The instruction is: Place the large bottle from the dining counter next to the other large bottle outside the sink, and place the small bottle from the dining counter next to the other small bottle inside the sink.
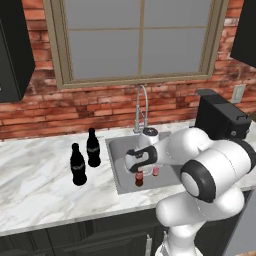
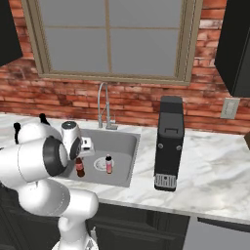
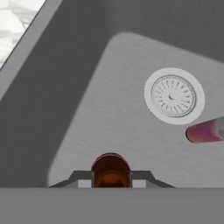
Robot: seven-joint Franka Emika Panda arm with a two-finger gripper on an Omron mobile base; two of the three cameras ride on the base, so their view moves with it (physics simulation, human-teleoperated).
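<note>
Clamped in the claw (image 3: 110, 178), the small bottle (image 3: 110, 168) hangs low in the sink (image 3: 78, 109), pink bottle (image 3: 205, 130) at two o'clock. Both black bottles (image 1: 78, 165) stand paired on the surface (image 1: 35, 175); only lowering and release remain.

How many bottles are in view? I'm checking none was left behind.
4: two large black bottles upright on the counter left of the sink; the small brown bottle in the gripper and the pink bottle inside it.
</note>
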